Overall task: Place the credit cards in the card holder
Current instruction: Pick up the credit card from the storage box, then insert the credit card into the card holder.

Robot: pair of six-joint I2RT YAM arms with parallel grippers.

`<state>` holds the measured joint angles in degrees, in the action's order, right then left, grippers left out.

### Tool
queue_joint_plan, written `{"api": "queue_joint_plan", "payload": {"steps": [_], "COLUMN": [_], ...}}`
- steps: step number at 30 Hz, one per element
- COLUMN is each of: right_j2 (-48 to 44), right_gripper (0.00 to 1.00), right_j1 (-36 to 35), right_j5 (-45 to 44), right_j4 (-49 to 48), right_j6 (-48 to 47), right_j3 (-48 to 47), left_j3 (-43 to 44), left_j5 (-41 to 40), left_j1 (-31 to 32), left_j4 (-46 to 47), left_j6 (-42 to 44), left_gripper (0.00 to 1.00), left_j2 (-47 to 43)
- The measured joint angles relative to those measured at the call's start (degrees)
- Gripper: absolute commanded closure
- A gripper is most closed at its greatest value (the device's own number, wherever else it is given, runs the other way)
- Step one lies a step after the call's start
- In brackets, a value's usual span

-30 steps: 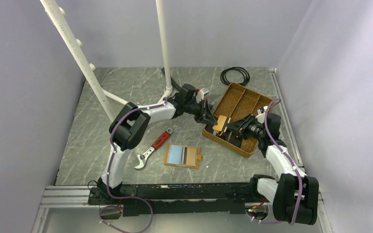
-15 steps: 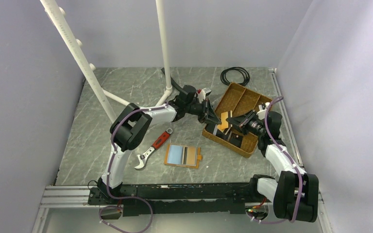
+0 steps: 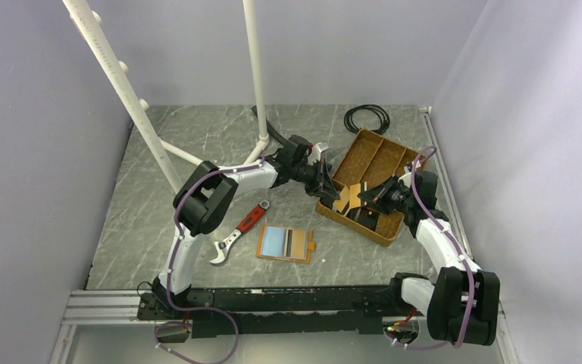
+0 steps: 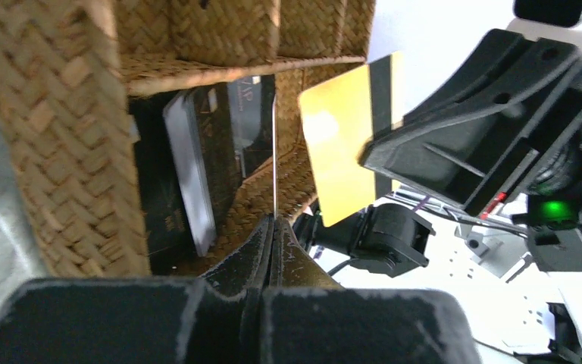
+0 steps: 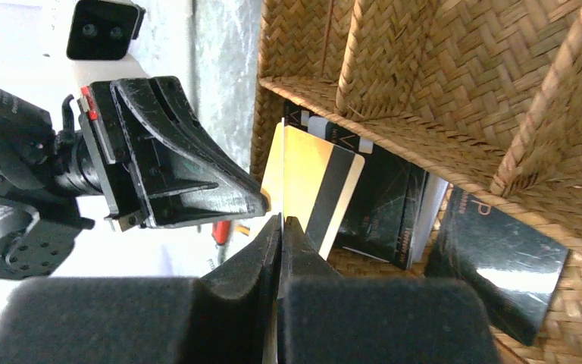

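two grips held over the tray: the right hand had just closed on a gold striped card, while the left hand pinched a second card edge-on. the card holder lay open on the counter, left of the tray, probably their next stop.

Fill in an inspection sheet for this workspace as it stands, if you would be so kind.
Surface: grey marbled tabletop, nothing spilled seen.
Job's things: card holder open flat near the front; dark cards lying in the wicker tray.
Clutter: red-handled wrench left of the holder.
Grippers: left gripper shut on a thin card, right gripper shut on a gold card, both at the tray.
Cables: black cable coil beyond the tray; purple wiring along both arms.
Surroundings: white pipe stand, plain walls.
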<state>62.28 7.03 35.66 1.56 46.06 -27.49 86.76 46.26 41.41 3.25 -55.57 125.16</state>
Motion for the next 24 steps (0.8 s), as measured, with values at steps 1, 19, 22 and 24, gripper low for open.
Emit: {"api": "queue_joint_plan", "payload": {"steps": [1,19,22,24], "right_j2": [0.0,-4.7,-5.1,-5.0], "right_gripper": [1.00,1.00,1.00,1.00], "right_j1": [0.0,-5.5,-12.1,-17.8], "right_j5": [-0.6,-5.1,-7.6,-8.4], "right_j4": [1.5,19.0,20.9,20.9], "right_j6": [-1.2,-13.7,-14.5,-14.1], "right_j3": [-0.7,-7.7,-9.6,-9.9], "left_j3": [0.1,4.4,2.6,-0.6], "left_j5": [-0.3,-7.8,-10.0,-11.5], "left_j1": [-0.1,-0.9,-1.0,-1.1], "left_j4": [-0.7,-16.0,-20.2,-22.1], "left_j6": [0.7,11.0,12.5,13.7], "left_gripper": [1.00,0.47,0.46,0.43], "left_j2": [0.0,-1.6,-6.4,-12.2]}}
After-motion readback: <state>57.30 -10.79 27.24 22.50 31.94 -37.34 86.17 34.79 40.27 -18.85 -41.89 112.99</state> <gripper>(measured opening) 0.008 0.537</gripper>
